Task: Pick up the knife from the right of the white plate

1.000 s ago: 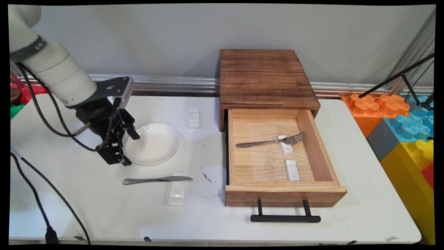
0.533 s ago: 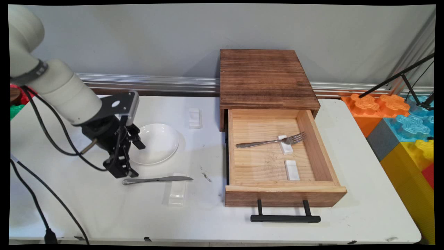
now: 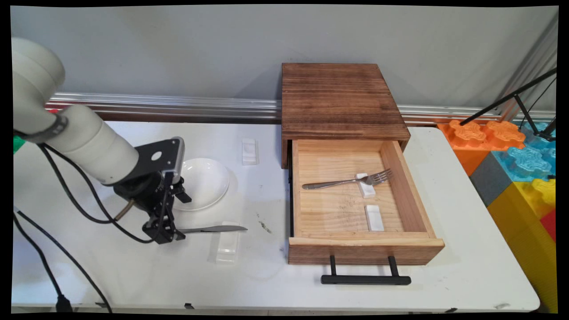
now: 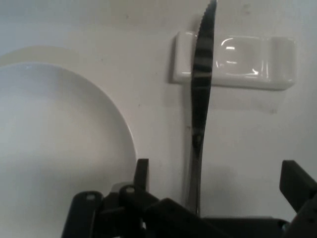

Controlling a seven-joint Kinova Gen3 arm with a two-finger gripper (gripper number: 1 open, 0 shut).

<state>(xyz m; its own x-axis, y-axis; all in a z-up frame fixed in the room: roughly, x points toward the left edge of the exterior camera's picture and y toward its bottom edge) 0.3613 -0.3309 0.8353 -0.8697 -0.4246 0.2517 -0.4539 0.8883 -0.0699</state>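
white arm (image 3: pixel 84 144), black cables (image 3: pixel 66 200)

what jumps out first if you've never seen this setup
The black claw is down at the handle end of a table knife, open, one finger on each side of it. The knife's blade lies across a white rest. To the right, an open wooden drawer holds a fork.

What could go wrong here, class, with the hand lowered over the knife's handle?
1. The knife lies with its blade propped on a white rest; pressing the handle could tip the blade up or drag the rest.
2. The thin, flat handle sits between the open fingers of the hand, so closing may pinch poorly and let it slip.
3. The white plate lies close beside the hand and could get nudged.
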